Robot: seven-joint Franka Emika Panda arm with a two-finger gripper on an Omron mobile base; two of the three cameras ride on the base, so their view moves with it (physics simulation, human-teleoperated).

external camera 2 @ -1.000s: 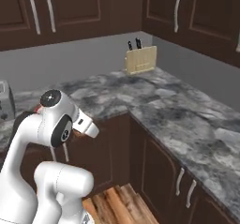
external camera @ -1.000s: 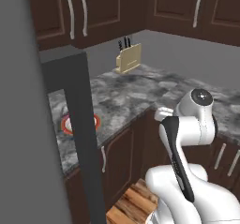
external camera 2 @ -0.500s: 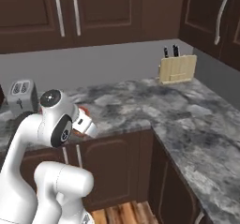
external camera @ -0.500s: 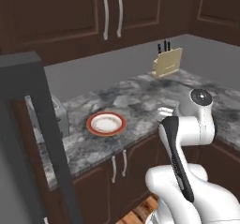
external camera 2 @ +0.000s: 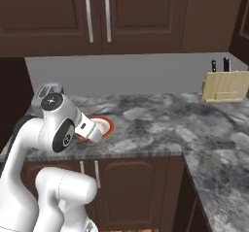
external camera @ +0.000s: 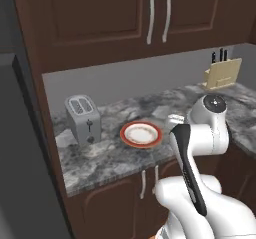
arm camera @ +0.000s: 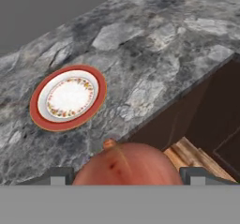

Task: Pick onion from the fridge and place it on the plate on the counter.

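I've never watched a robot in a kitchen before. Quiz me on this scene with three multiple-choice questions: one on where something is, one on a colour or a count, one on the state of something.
1. Where does the toaster stand, seen from the left base view?
A. Left of the plate
B. Right of the knife block
C. On the floor

2. What colour is the plate's rim?
A. Blue
B. Orange-red
C. Green

3. What is the state of the plate?
A. Holding the onion
B. Upside down
C. Empty

Answers:
1. A: the toaster stands on the counter left of the plate.
2. B: the hand view shows an orange-red ring around a white centre.
3. C: the onion sits between the fingers of the tool, off the plate.
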